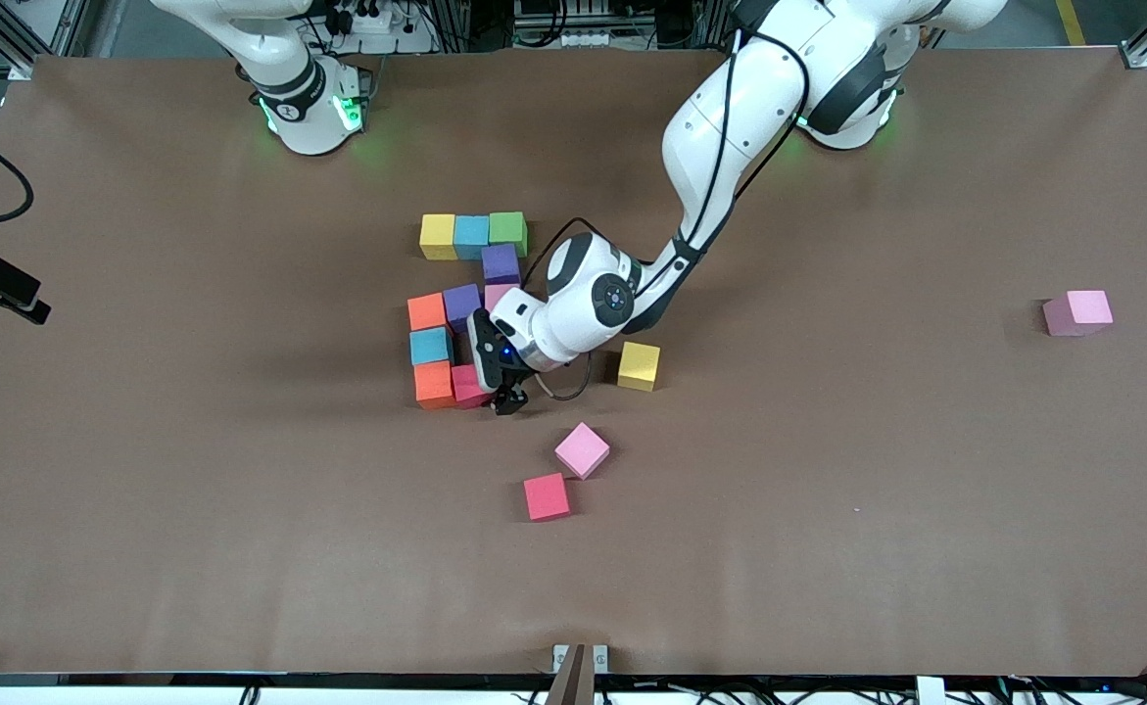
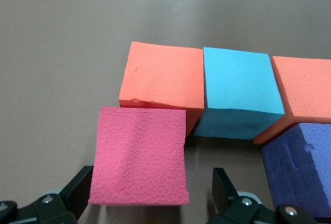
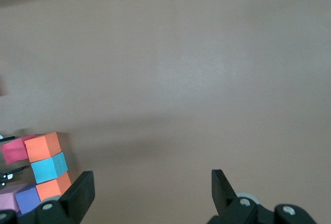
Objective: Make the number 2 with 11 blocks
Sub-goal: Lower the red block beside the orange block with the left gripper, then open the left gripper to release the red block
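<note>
left gripper (image 1: 507, 397): covers part of magenta block (image 1: 468, 386) | pink block (image 1: 498, 294): half hidden under left arm | right gripper (image 3: 150, 193): fingers cut off by right wrist view's edge; partly seen in front view

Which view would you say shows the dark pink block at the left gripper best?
The left wrist view: the dark pink block is large in it, between the open left gripper. The front view shows much of it beside the gripper; the right wrist view, most of it, but small.

Brown table (image 1: 240, 490) with scattered and grouped coloured blocks (image 1: 455, 323).
</note>
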You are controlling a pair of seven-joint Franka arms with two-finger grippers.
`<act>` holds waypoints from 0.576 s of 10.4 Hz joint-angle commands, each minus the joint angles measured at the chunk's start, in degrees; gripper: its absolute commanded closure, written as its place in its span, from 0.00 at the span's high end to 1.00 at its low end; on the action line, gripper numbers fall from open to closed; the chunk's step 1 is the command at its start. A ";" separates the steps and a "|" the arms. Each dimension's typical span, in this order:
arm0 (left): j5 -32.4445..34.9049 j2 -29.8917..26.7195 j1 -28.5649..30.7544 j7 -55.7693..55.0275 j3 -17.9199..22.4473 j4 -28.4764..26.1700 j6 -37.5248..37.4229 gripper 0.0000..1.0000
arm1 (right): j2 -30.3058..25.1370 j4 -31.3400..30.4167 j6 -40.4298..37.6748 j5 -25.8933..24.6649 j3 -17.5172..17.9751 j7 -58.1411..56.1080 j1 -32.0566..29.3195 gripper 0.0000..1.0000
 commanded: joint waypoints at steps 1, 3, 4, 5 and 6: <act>-1.09 0.11 -0.04 1.31 -0.40 0.50 0.79 1.00 | 0.25 1.35 -1.16 0.57 0.40 -0.11 0.15 1.00; -1.09 0.11 -0.04 2.53 -0.49 0.41 0.79 1.00 | -0.37 1.35 -4.83 0.21 -0.65 -0.89 -1.24 1.00; -0.66 0.11 -0.04 3.15 -1.01 0.41 0.79 1.00 | -0.72 1.09 -5.99 0.39 -0.92 -1.16 -2.46 1.00; 0.74 0.11 -0.04 3.50 -1.19 0.50 0.71 1.00 | -0.81 1.09 -6.26 0.48 -0.92 -1.95 -2.82 1.00; 0.93 0.11 -0.04 3.59 -1.80 0.59 0.71 1.00 | -1.16 1.00 -6.53 0.48 -0.83 -2.21 -2.57 1.00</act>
